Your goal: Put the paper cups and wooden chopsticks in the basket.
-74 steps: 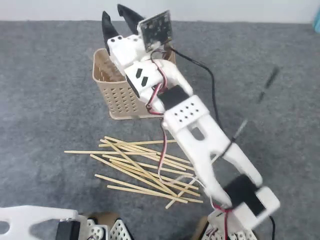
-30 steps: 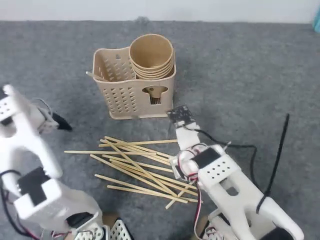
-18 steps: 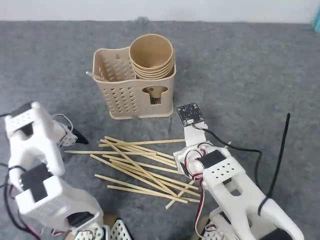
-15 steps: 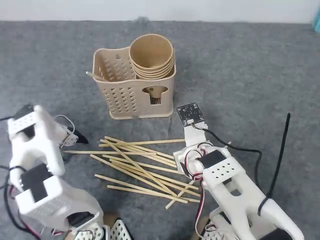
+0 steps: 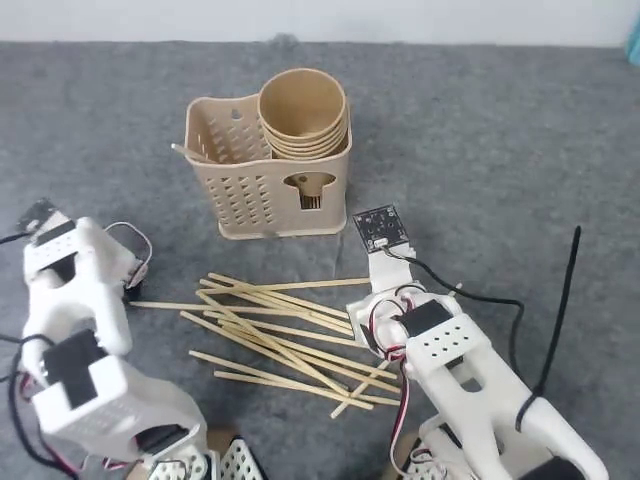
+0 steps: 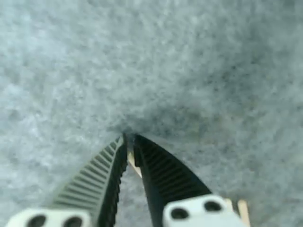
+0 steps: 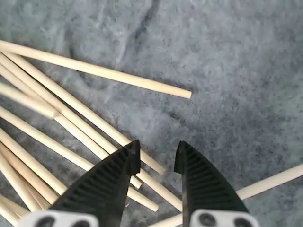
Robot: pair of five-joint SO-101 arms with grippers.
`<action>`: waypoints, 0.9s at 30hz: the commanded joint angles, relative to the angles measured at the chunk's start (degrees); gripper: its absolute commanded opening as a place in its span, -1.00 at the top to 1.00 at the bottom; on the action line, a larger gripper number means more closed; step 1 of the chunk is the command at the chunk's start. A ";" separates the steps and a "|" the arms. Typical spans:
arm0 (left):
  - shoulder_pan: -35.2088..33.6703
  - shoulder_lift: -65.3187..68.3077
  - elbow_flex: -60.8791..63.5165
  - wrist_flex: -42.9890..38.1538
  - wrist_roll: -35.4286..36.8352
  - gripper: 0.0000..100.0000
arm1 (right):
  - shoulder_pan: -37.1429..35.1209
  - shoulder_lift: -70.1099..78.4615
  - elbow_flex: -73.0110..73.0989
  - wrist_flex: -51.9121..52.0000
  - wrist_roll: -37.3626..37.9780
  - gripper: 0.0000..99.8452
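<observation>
A beige perforated basket (image 5: 250, 190) stands at the back with a stack of paper cups (image 5: 303, 105) inside its right part. Several wooden chopsticks (image 5: 280, 335) lie criss-crossed on the grey carpet in front of it. My left gripper (image 6: 129, 140) is down on the carpet at the pile's left edge, shut beside the end of one chopstick (image 6: 134, 167). My right gripper (image 7: 157, 152) hangs open just above the pile's right side, with chopsticks (image 7: 90, 127) under its fingers. The right arm (image 5: 430, 340) covers that part of the pile in the high view.
The left arm (image 5: 75, 275) stands at the left of the pile. A black cable (image 5: 555, 300) curves up at the right. A single stick (image 5: 185, 152) pokes from the basket's left part. Grey carpet lies open to the right of the basket.
The right arm drew back from the basket to the pile's right side, then stayed still. The left arm came in from the left and dropped beside a chopstick's end, its gripper closing.
</observation>
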 commanded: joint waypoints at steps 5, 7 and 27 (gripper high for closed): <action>0.26 -16.62 -0.22 3.43 0.62 0.98 | 1.19 -1.10 -0.26 -0.92 1.14 0.73; 0.26 -20.57 -0.40 3.43 0.62 0.98 | 1.19 -1.10 -0.26 -0.92 1.14 0.73; 1.85 -50.11 -1.71 -21.27 0.09 0.98 | 1.19 -1.10 -0.18 -0.92 1.05 0.73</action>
